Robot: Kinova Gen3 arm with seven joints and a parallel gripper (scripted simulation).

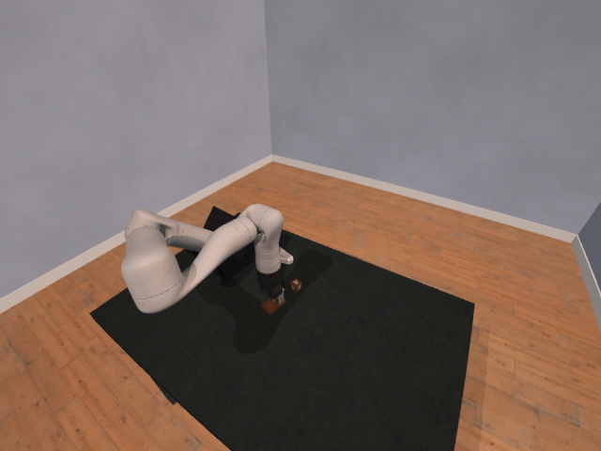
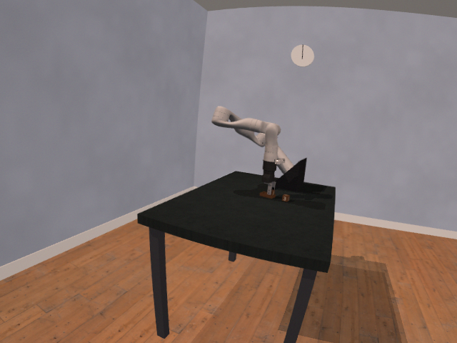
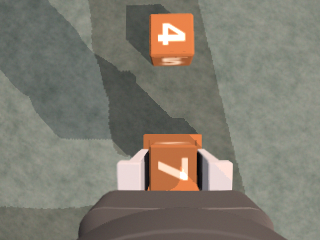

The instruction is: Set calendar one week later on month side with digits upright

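My gripper (image 3: pixel 172 163) (image 1: pixel 277 297) (image 2: pixel 270 189) points straight down and is shut on an orange cube (image 3: pixel 172 172) whose top face shows a 7. The cube sits low over the brown tray (image 1: pixel 268 306) (image 2: pixel 266 195); a strip of the tray (image 3: pixel 172 140) shows just beyond the cube in the wrist view. A second orange cube (image 3: pixel 171 38) (image 1: pixel 296 284) (image 2: pixel 285 197) stands apart on the black table top (image 1: pixel 339 368) (image 2: pixel 235 217), outside the tray, with a 4 on its top face.
A dark wedge-shaped block (image 2: pixel 295 175) (image 1: pixel 218 223) stands behind the arm near the table's back edge. The arm's base (image 1: pixel 150 272) is at the table's left side in the top view. A round clock (image 2: pixel 302 55) hangs on the wall.
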